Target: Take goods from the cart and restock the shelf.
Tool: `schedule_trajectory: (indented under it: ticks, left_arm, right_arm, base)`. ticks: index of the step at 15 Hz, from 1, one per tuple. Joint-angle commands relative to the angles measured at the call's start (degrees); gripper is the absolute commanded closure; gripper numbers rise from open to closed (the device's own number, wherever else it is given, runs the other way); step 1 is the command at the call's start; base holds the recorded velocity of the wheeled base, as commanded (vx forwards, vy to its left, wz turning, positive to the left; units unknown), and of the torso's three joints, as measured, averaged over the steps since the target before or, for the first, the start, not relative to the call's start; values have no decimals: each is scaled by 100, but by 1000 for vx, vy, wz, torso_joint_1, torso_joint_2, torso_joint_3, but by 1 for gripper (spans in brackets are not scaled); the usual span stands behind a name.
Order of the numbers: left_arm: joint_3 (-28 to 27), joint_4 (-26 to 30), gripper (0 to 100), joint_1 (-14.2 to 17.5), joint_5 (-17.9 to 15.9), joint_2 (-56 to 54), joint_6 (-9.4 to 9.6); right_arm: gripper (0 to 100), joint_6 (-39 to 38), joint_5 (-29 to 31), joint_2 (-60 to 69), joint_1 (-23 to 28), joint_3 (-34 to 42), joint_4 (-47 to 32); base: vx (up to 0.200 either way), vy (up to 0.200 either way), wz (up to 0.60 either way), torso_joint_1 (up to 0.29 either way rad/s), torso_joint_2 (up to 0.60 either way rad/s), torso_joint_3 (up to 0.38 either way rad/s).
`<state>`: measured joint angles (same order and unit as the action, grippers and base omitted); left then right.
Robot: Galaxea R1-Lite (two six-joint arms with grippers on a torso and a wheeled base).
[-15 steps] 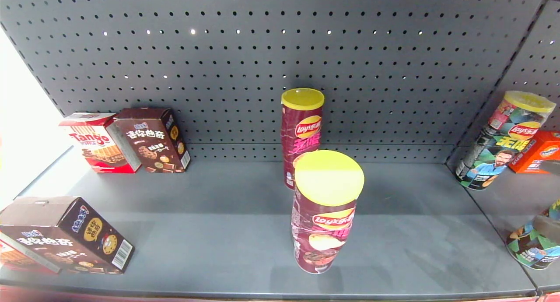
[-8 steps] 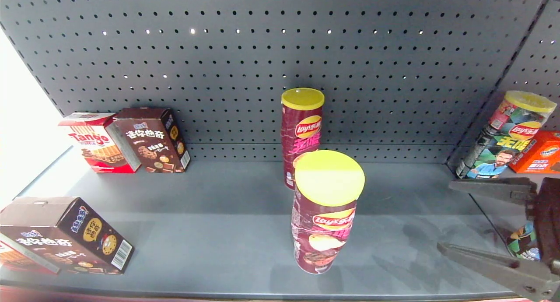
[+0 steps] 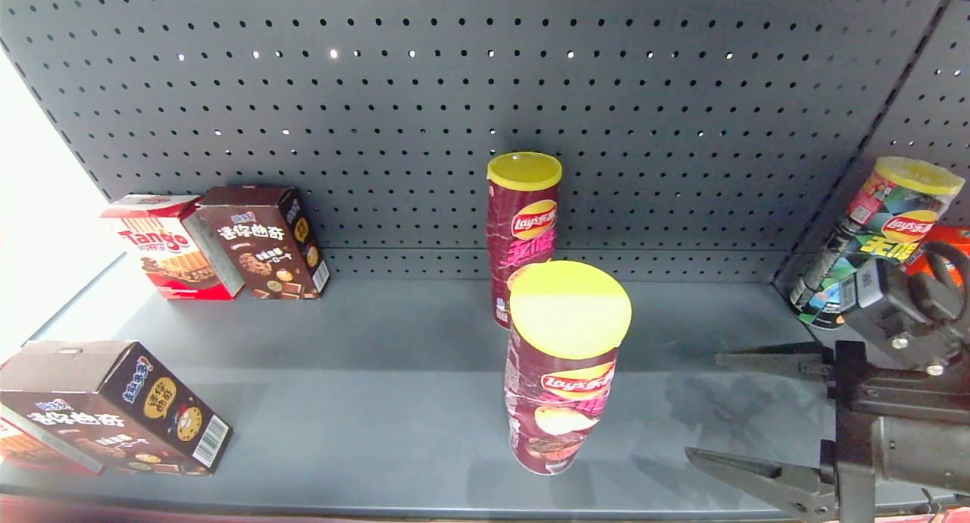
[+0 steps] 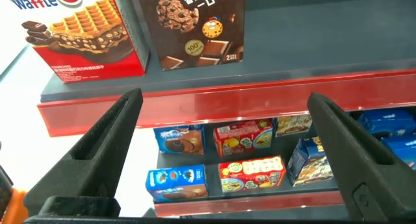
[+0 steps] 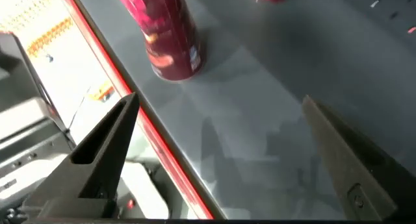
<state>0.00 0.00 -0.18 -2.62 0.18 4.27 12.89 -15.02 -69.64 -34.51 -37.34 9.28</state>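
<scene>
We judge the front chip can (image 3: 564, 402) light, stiff, tippy; we'd grip mid-body; right gripper (image 3: 701, 405) gapes empty at its three o'clock; left gripper (image 4: 224, 100), also empty, faces the shelf's front edge.

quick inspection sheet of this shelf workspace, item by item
surface: grey shelf, flat, red front edge.
job's things: front can and rear can, maroon, upright mid-shelf; wafer box beside cookie box at back left; front-left box.
clutter: nothing seen.
grippers: right gripper open, empty, right of the front can; left gripper open, empty, facing the shelf's front edge.
cables: dark loop at the right wrist, likely a cable.
surroundings: perforated back panel; patterned can in the next bay; stocked lower shelves.
</scene>
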Motion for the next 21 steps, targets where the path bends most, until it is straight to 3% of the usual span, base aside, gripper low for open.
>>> schedule_trajectory:
  ticks: [1,21]
  left_arm:
    - [0,0,0,1,7,8,-5]
    - [0,0,0,1,-10,8,-22]
  right_arm:
    - [0,21,34,-330,-21,-28,4]
    - [0,21,263,-1789,-302,-880,232]
  base:
    - [0,0,0,0,0,0]
    - [0,0,0,0,0,0]
